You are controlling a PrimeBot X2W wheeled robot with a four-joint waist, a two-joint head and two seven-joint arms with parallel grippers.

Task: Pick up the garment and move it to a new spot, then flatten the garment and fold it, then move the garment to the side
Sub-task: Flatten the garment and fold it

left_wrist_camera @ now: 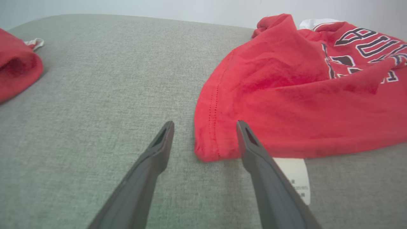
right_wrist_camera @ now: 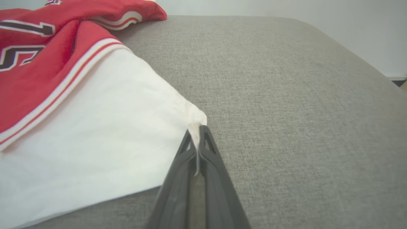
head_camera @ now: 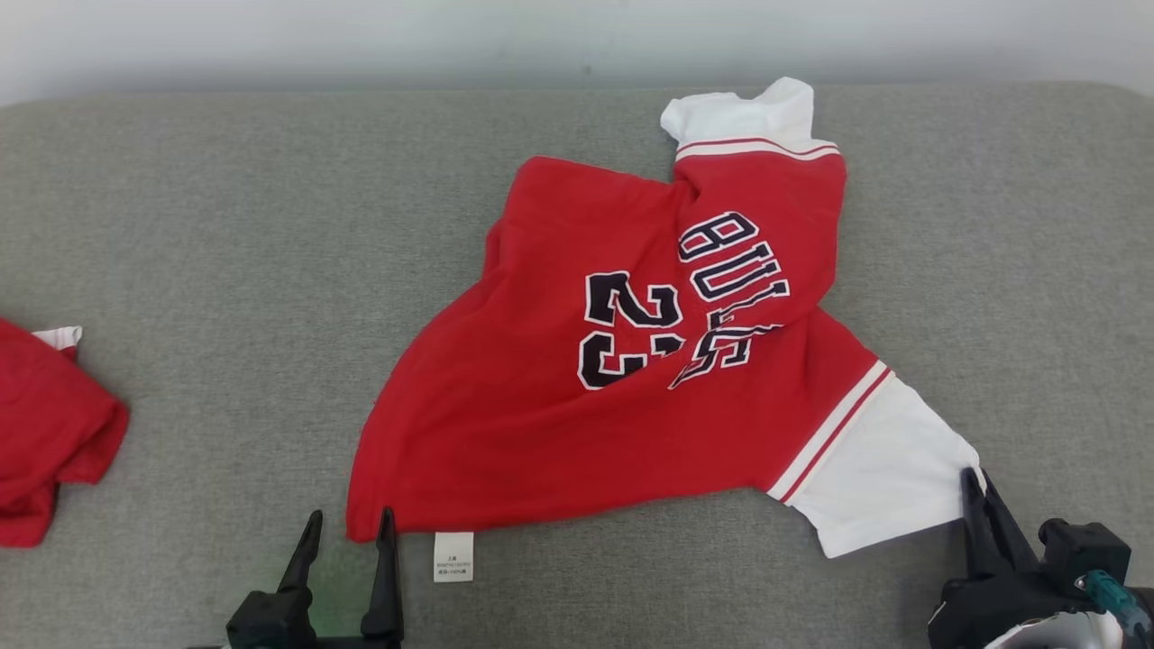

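The garment (head_camera: 577,424) is a red jersey with white sleeves and dark lettering, lying rumpled on the grey cushioned surface (head_camera: 225,234). My right gripper (right_wrist_camera: 197,133) is shut on the corner of the near white sleeve (right_wrist_camera: 111,133); in the head view that gripper (head_camera: 975,482) sits at the sleeve's lower right tip. My left gripper (left_wrist_camera: 205,125) stands open, its two fingers straddling the jersey's red bottom-left hem corner (left_wrist_camera: 211,149) without closing on it; it shows in the head view (head_camera: 350,523) at the lower left of the jersey. A white care label (head_camera: 453,555) pokes out beside it.
Another red piece of clothing (head_camera: 45,433) with a white trim lies bunched at the surface's left edge. A pale wall runs behind the surface. The surface's right edge curves down in the right wrist view (right_wrist_camera: 365,57).
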